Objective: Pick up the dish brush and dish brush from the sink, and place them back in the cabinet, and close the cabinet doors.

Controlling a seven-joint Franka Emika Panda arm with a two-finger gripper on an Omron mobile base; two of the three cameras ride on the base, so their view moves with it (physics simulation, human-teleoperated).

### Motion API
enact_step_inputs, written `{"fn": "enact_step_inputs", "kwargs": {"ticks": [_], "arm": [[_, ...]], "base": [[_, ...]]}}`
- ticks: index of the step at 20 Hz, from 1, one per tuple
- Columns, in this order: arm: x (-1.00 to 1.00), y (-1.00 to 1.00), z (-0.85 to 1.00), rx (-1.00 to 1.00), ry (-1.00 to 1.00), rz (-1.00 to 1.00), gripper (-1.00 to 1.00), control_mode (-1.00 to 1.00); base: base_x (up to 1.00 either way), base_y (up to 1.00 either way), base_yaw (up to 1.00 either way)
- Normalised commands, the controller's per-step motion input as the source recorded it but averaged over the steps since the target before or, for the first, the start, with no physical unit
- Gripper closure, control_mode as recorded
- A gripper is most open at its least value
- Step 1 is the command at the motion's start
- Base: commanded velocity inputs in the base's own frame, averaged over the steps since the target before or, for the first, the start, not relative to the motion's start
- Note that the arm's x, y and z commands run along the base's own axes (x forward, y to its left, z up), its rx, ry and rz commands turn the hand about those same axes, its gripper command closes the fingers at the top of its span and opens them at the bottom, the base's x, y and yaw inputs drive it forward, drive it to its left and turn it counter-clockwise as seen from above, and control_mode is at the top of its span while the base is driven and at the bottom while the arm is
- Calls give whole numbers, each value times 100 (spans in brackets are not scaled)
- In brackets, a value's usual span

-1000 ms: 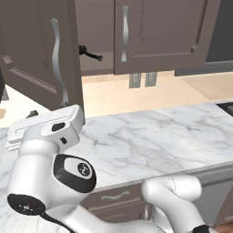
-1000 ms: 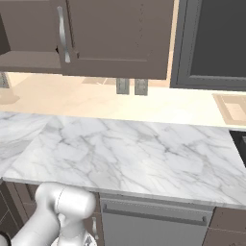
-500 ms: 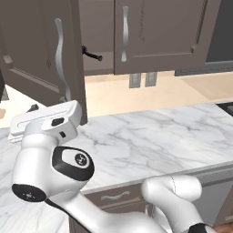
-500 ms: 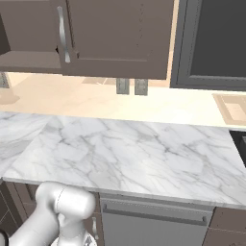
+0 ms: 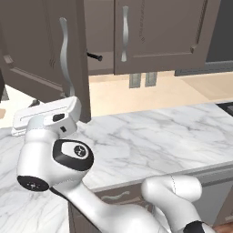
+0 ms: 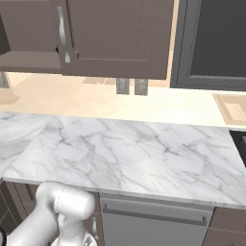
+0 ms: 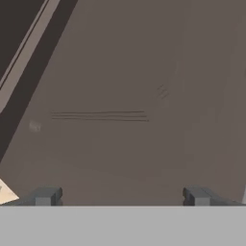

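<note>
The cabinet (image 5: 159,36) hangs above the counter with its left door (image 5: 43,50) swung out toward me and its right door (image 6: 120,38) shut. Each door carries a wavy silver handle (image 5: 66,54). A dark dish brush (image 5: 94,56) lies on the shelf in the open half. My white hand (image 5: 45,114) sits low against the open door's outer side. In the hand view my gripper (image 7: 120,196) is open, its fingertips (image 7: 44,196) far apart with nothing between them, and it faces a grey-brown door panel (image 7: 125,96) from very near. The sink is out of view.
A white marble counter (image 5: 150,136) runs below the cabinet, with two wall outlets (image 5: 141,79) behind it. A dark-panelled wall cabinet (image 6: 211,43) hangs at the right. A tan patch shows on the wall behind the counter's far right, and drawer fronts (image 6: 153,216) sit under the edge.
My hand and elbow have risen a little. The open left door and its handle have swung slightly to the right, toward the cabinet.
</note>
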Motion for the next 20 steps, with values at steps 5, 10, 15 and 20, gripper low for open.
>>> {"fn": "enact_step_inputs", "kwargs": {"ticks": [5, 10, 15, 20], "arm": [[34, -12, 0, 0, 0, 0, -100, -100], [31, -16, 0, 0, -1, 0, -100, -100], [29, -18, 0, 0, -2, 0, -100, -100], [37, -22, 0, 2, -1, 0, -100, -100]], "base": [[0, 0, 0], [0, 0, 0], [0, 0, 0], [0, 0, 0]]}}
